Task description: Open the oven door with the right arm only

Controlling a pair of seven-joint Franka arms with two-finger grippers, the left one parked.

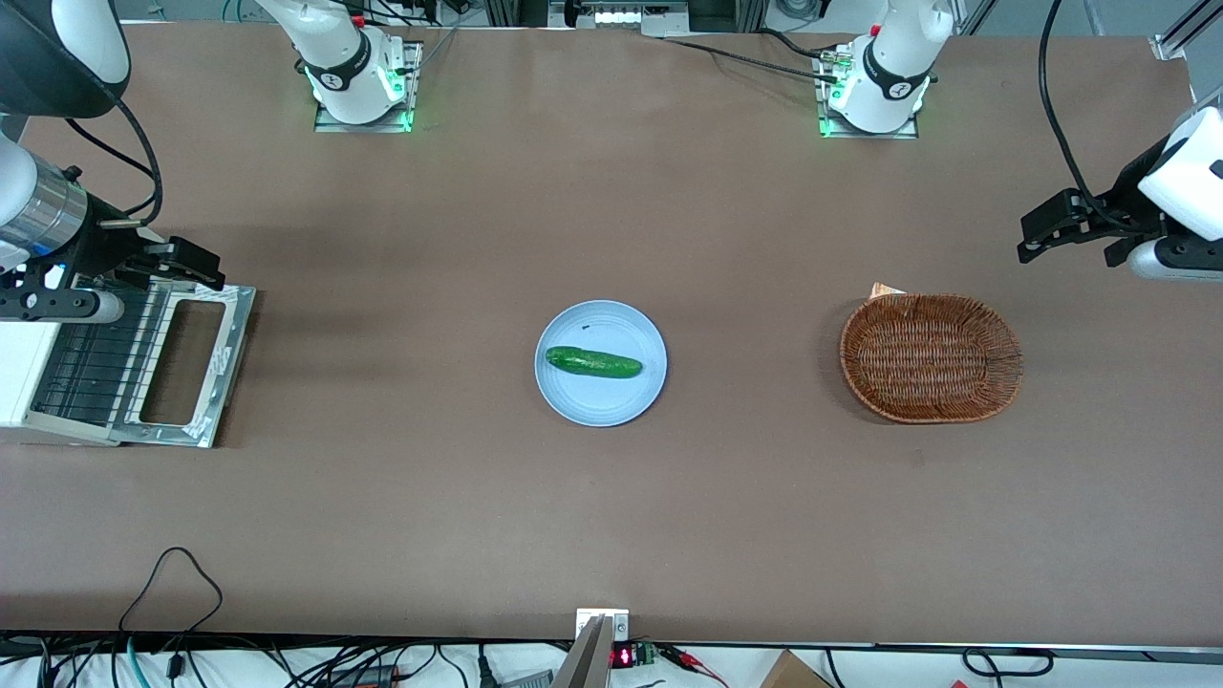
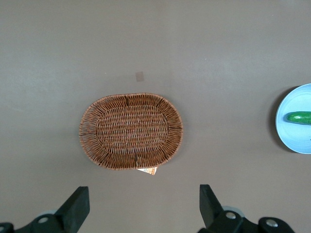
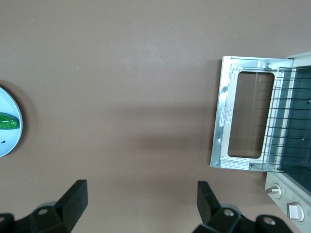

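Oven door (image 1: 186, 363) lies fully open, flat on the desk (image 1: 611, 497). Right arm's gripper (image 1: 191, 266) hovers above it, jaws open and empty.

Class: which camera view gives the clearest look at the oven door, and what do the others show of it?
The right wrist view: the oven door lies folded down, whole, unobstructed. In the front view the door is partly covered by the open gripper above it. The left wrist view misses it.
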